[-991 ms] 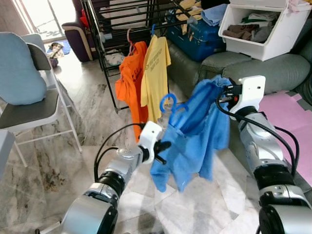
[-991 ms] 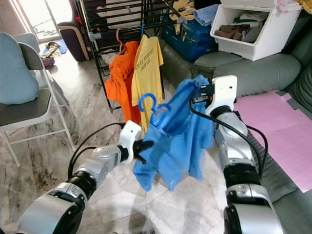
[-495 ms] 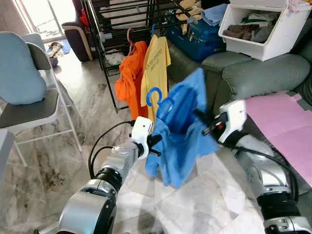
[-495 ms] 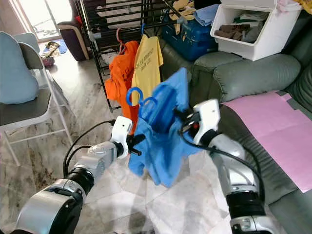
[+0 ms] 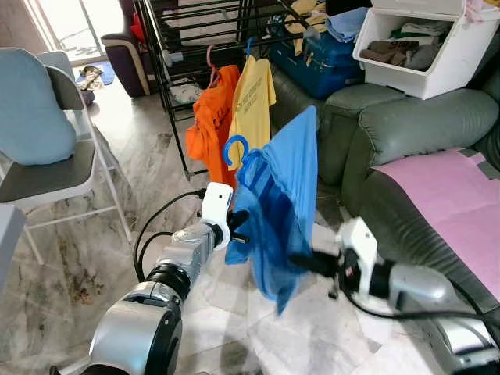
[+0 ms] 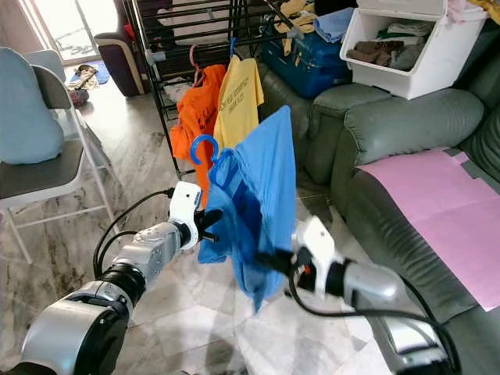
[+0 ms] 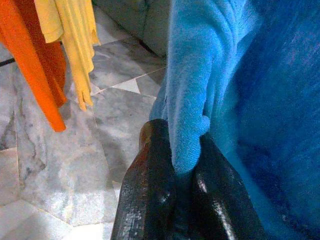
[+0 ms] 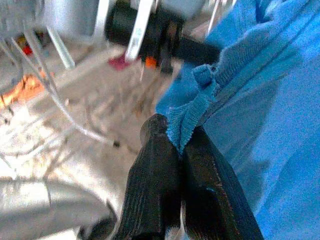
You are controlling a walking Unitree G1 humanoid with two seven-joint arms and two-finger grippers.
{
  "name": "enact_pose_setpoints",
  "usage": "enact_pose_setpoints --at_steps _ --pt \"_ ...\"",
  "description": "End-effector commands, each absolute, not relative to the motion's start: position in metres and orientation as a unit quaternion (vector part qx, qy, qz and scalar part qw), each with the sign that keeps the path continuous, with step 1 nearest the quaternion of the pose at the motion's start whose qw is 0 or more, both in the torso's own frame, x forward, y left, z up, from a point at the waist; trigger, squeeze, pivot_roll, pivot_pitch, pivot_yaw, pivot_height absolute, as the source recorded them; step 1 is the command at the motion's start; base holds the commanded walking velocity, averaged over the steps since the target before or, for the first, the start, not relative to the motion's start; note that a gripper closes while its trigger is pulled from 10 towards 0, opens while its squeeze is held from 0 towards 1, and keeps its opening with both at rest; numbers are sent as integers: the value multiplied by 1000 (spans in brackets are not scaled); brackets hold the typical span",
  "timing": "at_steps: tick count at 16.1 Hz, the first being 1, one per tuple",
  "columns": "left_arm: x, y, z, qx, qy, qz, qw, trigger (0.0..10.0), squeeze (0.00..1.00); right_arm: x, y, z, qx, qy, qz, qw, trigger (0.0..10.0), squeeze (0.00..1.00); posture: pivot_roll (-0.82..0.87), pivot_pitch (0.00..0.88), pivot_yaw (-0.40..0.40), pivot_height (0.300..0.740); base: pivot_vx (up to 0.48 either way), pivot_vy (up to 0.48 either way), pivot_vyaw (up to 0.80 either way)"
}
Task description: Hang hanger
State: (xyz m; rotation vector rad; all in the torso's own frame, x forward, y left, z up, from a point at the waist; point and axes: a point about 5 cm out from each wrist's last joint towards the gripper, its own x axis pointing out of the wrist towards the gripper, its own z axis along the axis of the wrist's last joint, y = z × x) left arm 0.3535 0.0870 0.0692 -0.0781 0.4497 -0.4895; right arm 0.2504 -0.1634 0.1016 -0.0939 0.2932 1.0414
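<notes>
Now the bright blue cotton T-shirt (image 5: 277, 211) hangs on a blue plastic hanger (image 5: 241, 153), its hook curling up at the shirt's 11 o'clock and its bar threaded through the collar. The cloth is bunched and folded, rising to a peak near the green sofa (image 5: 406, 133) and drooping to a tail above the marble floor (image 5: 125, 195).

The left gripper (image 5: 234, 227) sits at the shirt's 9 o'clock; in the left wrist view its two black fingers (image 7: 150, 200) are pressed together on a rolled edge of blue cloth. The right gripper (image 5: 301, 262) reaches in from 4 o'clock, low on the shirt; in the right wrist view its fingers (image 8: 155, 185) are pinched tight on a ribbed hem.

Beyond the shirt, at 12 o'clock, stands a black metal drying rack (image 5: 195, 47) already carrying an orange T-shirt (image 5: 211, 133) and a yellow T-shirt (image 5: 251, 101), both between the held shirt and the rack's rails. A white storage bin of clothes (image 5: 422, 47) rests on the sofa at 1 o'clock, a pink mat (image 5: 445, 195) lies at 3 o'clock, and a grey folding chair with a pale blue cushion (image 5: 39, 133) stands at 9 o'clock.
</notes>
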Motion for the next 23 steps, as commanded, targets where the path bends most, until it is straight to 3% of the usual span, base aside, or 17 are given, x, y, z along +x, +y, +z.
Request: enact_pose_setpoints --at_steps 1,2,3,4,6,10,13,16,18,22,23 --pt "365 92 87 -47 192 -221 955 0 0 246 -162 99 -71 151 508 845 0 0 -220 0 45 740 0 0 0" --pt "367 93 90 -35 181 -227 956 0 0 253 -171 94 -124 154 468 862 10000 0 -222 0 47 740 0 0 0" --pt "367 92 92 -26 175 -232 957 0 0 259 -175 92 -152 152 440 872 10000 0 -223 0 47 740 0 0 0" --pt "370 92 99 18 151 -252 956 0 0 279 -192 93 -198 135 342 908 10000 1000 -224 0 47 740 0 0 0" --pt "372 98 104 53 135 -260 955 0 0 287 -197 101 -198 107 306 925 10000 1000 -216 0 48 740 0 0 0" --pt "375 119 109 90 116 -236 961 0 0 289 -193 96 -235 99 305 918 10000 1000 -204 0 51 740 0 0 0" --pt "372 125 111 136 97 -267 949 0 0 293 -186 107 -220 53 316 921 10000 1000 -194 0 63 740 0 0 0" --pt "360 132 103 203 95 -344 912 0 0 292 -186 119 -236 26 353 905 10000 1000 -187 0 67 740 0 0 0" --pt "342 157 87 304 124 -406 853 0 0 292 -190 130 -258 22 391 883 10000 1000 -163 0 77 740 0 0 0" --pt "317 175 62 337 147 -435 822 0 0 291 -181 137 -271 12 432 860 10000 1000 -160 0 75 740 0 0 0" --pt "315 176 63 352 141 -451 808 0 0 288 -178 136 -277 24 465 841 10000 1000 -159 0 74 740 0 0 0"
